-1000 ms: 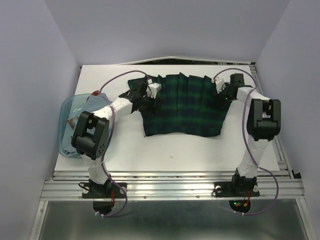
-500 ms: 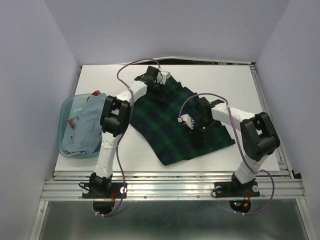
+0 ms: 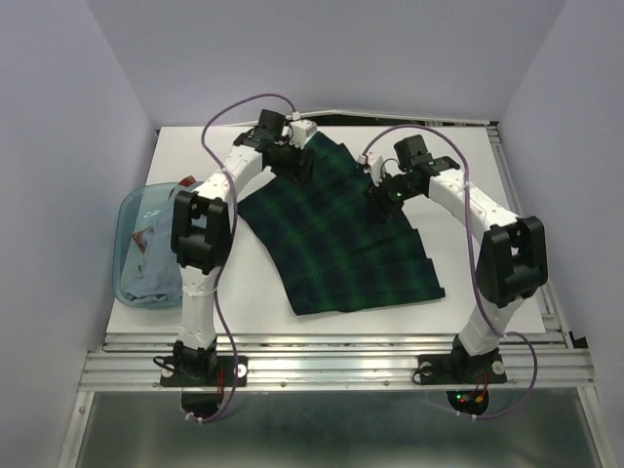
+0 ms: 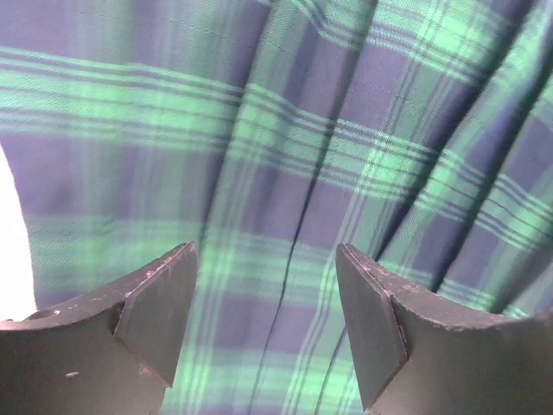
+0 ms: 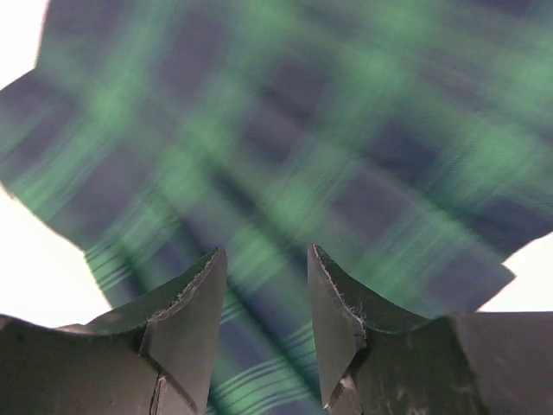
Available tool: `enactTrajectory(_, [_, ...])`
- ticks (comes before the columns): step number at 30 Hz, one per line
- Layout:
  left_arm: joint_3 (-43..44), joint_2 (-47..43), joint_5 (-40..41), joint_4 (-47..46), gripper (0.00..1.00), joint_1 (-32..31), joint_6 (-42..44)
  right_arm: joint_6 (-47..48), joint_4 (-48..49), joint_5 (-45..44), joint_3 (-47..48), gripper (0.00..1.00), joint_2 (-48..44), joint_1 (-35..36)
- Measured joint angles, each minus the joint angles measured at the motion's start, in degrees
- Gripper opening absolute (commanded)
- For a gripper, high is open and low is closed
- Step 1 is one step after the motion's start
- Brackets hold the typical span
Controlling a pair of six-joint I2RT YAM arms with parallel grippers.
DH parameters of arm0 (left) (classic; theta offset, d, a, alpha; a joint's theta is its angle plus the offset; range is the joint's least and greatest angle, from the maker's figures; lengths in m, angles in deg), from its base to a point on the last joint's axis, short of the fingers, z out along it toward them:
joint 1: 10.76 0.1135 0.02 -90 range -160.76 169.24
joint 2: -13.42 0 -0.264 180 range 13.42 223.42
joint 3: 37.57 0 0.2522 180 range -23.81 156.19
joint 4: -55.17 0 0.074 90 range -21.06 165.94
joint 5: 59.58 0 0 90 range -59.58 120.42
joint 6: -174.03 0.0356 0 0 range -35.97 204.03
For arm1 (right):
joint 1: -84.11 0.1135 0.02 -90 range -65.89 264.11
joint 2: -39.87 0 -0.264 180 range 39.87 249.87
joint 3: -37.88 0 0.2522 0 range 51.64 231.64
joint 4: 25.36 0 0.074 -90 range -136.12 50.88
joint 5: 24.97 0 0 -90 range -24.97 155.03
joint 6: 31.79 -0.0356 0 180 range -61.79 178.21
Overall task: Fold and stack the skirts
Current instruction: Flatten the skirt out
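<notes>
The dark green-and-navy tartan skirt (image 3: 341, 239) lies spread flat and slanted on the white table, its jagged hem at the right. My left gripper (image 3: 292, 158) is open over the skirt's far left corner; in the left wrist view (image 4: 268, 320) pleated tartan (image 4: 285, 156) fills the gap between the fingers. My right gripper (image 3: 382, 191) is open over the skirt's far right edge; the right wrist view (image 5: 266, 320) shows blurred tartan (image 5: 285, 147) under the spread fingers. A pale grey-blue skirt (image 3: 148, 280) lies crumpled in the tub.
A translucent blue plastic tub (image 3: 125, 216) stands at the table's left edge. Bare white table (image 3: 487, 166) shows at the far right and in front of the skirt. Purple walls close in both sides; the metal rail runs along the near edge.
The tartan skirt has shifted and lies flatter. My right gripper moved from the skirt's middle to its far right edge. My left gripper shifted slightly left at the far corner.
</notes>
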Motion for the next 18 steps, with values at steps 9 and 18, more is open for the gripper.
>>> enactTrajectory(9, [-15.08,-15.96,-0.70,-1.33,0.74,2.80,-0.33,-3.06,13.42,-8.50,3.04,0.45,14.97,-0.15])
enactTrajectory(18, [-17.42,-10.67,-0.24,1.29,0.66,1.99,0.42,-0.66,16.74,-13.42,-3.87,0.45,14.16,-0.15])
